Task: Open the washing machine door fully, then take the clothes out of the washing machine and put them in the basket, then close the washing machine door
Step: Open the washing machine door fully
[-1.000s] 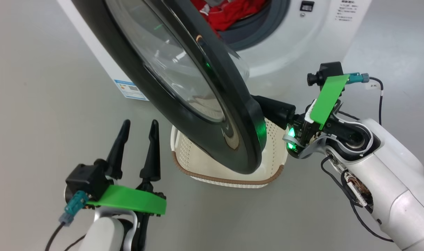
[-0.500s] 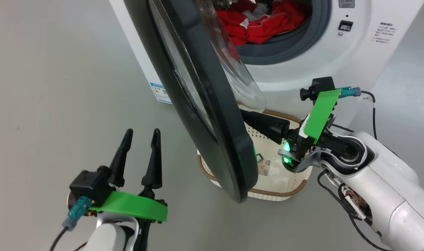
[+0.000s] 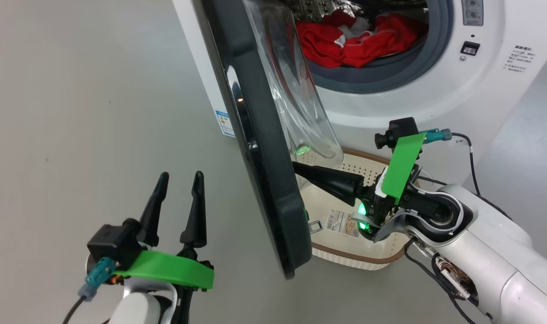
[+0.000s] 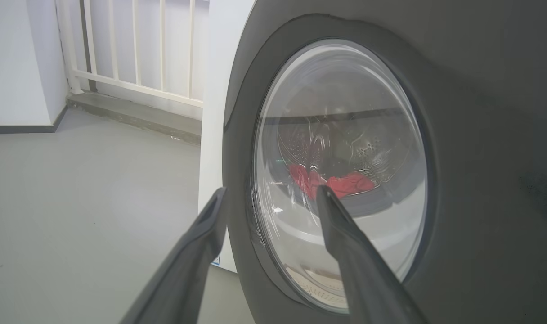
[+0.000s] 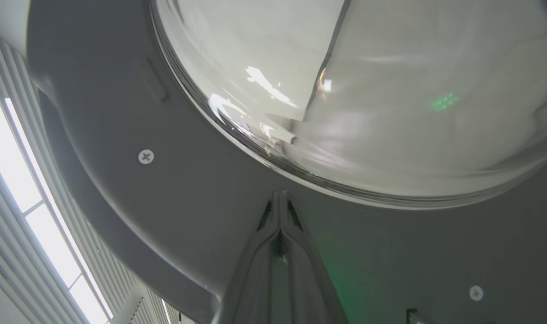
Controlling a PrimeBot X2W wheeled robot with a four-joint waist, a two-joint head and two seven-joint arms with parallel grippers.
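The washing machine door stands edge-on, swung out from the white washing machine, its glass bowl facing the drum. Red clothes lie in the drum mouth. The cream basket sits on the floor under the door. My right gripper is shut, with its tips against the door's inner rim just below the glass. My left gripper is open at the lower left, apart from the door's outer face. The clothes show through the door window.
Grey floor lies open to the left of the machine. A white railing and a wall stand behind it. A label sticker lies inside the basket. My right forearm reaches over the basket's right side.
The door has swung wider open, from slanted to nearly edge-on, with my shut right gripper against its inner side. The head view has shifted too. My left gripper stays open.
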